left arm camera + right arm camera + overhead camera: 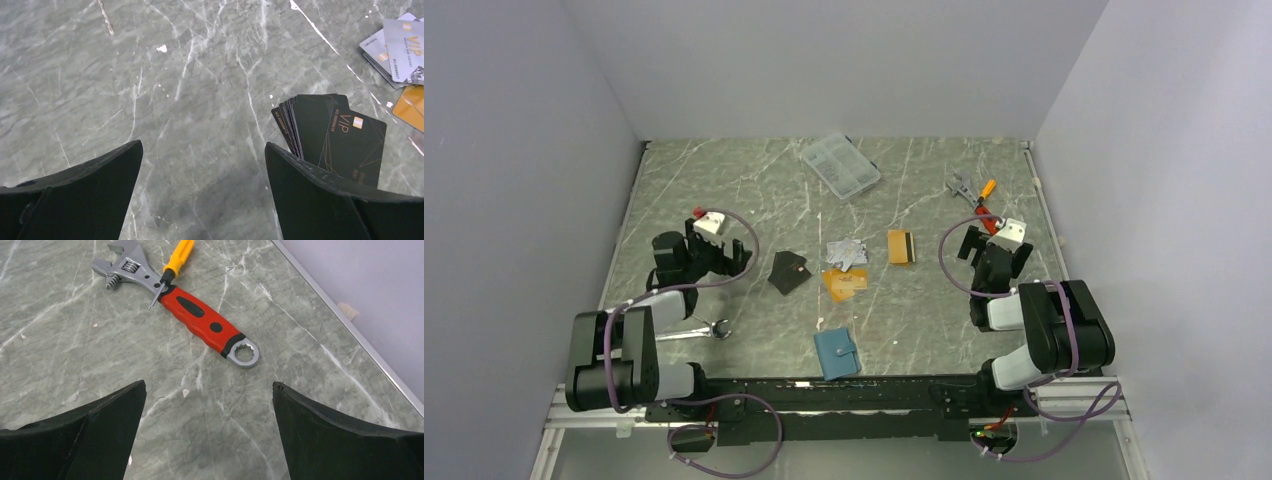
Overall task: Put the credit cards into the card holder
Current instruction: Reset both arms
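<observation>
The teal card holder (837, 354) lies shut near the table's front middle. Orange-gold cards (845, 282) lie behind it, and one orange card with a dark stripe (901, 246) lies further right. Silver-grey cards (846, 252) lie fanned just behind the orange-gold ones and show in the left wrist view (400, 50). A fanned stack of black VIP cards (788, 271) lies just right of my left gripper (722, 258), also in the left wrist view (340, 135). The left gripper (202, 150) is open and empty over bare table. My right gripper (984, 250) (209, 390) is open and empty at the right.
A clear compartment box (840, 165) sits at the back middle. A red-handled adjustable wrench (207, 322) with an orange screwdriver (177, 257) across it lies just beyond the right gripper. A steel spanner (699, 330) lies by the left arm. The table's right rail (350, 330) is close.
</observation>
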